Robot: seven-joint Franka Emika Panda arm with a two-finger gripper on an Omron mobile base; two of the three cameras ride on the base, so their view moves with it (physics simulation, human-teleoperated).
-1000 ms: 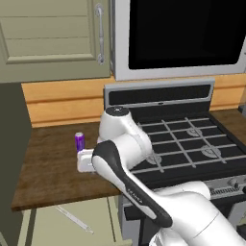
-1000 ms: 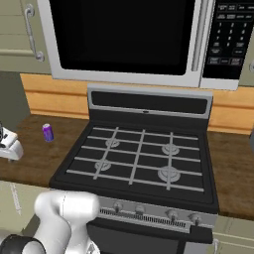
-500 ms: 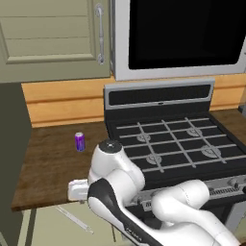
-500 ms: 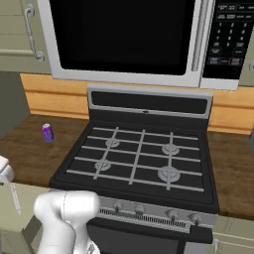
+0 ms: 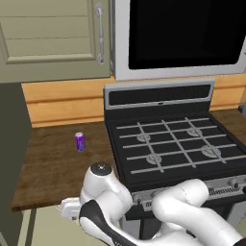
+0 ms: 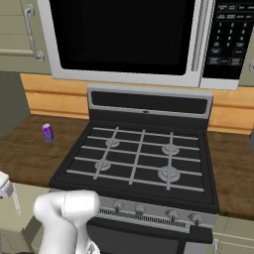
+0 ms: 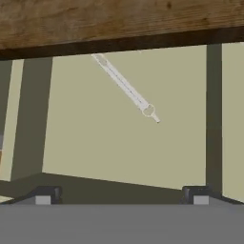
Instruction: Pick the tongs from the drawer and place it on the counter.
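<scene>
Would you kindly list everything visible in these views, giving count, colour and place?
tongs: one, pale silvery, lying diagonally on the drawer floor, far end under the counter edge
drawer: one, olive-beige, open below the counter
counter: one, dark brown wood, left of the stove
purple can: one, upright on the counter
stove: one, black, four burners
microwave: one, black door, above the stove
cabinet door: one, olive, upper left
hand: one, dark fingertips apart, above the drawer, holding nothing

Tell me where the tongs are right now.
In the hand view, the tongs lie flat on the floor of the open drawer, slanting out from under the front edge of the counter, ahead of the gripper.
</scene>
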